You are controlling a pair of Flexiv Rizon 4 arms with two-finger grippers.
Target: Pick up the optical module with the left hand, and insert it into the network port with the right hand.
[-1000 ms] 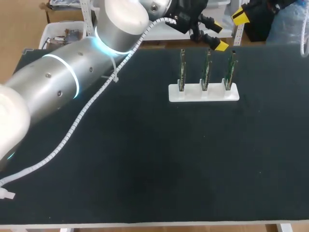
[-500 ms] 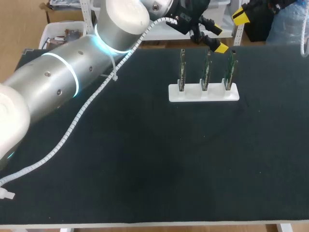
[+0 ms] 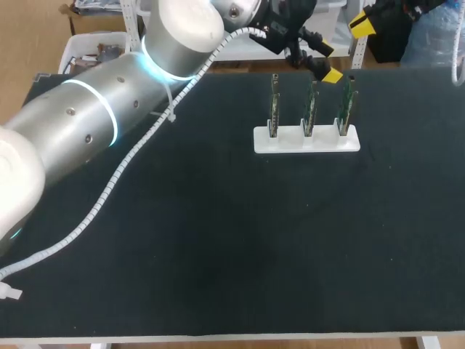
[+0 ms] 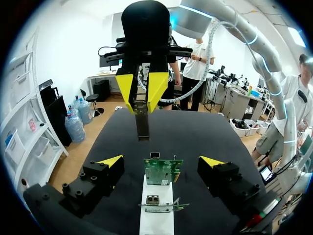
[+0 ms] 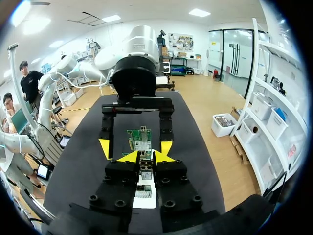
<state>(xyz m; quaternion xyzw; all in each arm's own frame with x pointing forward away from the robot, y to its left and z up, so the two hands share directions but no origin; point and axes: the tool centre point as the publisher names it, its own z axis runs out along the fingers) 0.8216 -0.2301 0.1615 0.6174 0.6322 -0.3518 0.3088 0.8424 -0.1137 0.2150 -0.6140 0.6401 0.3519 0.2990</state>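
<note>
Since a second ago your left fingers have eased down a little toward the stand; the stand and its cards have not shifted. Your left arm comes in from the stand's left and crosses the counter to the far edge, just behind the stand. Its fingers are spread wide. In the left wrist view one card stands upright between them, touching neither, with a small port at its top edge. The white stand holds three green cards upright in a row. In the head view one yellow tip of the left fingers sits over the gap between the middle and right cards. Past the stand's right end and higher up, your right fingers are pinched onto the module. It is a slim grey bar pointing down from between their yellow tips. In the left wrist view a gap shows between the module and the card.
</note>
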